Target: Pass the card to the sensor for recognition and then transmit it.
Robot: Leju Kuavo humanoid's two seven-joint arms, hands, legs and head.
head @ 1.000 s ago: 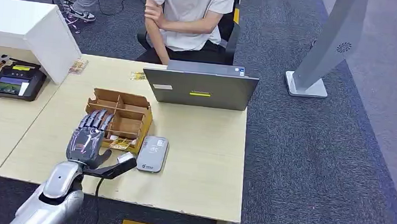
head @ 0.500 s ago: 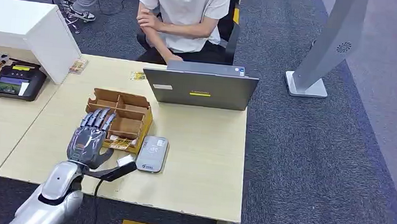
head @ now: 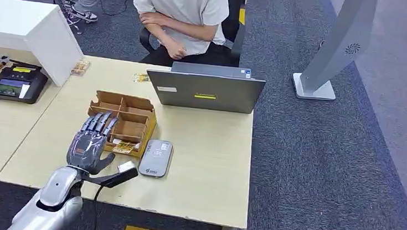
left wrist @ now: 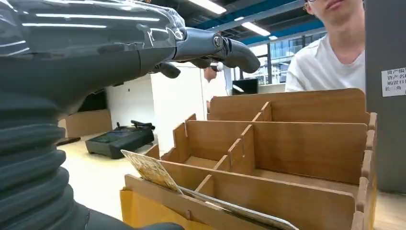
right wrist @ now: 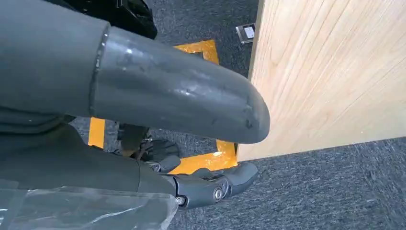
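Left hand (head: 88, 148) slightly nearer than before, fingers (head: 100, 122) spread, empty, over cardboard organizer (head: 129, 111); card (head: 123, 148) unmoved.

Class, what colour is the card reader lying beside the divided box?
The card reader is silver-grey, seen best in the head view.

My head view looks forward and down from high up, taking in the whole surface (head: 209, 149). My left wrist view sits low and very near the wooden divider box (left wrist: 287, 143), facing across the surface; both views share that box (head: 126, 116). My right wrist view points down past the surface edge (right wrist: 330, 76) at carpet.
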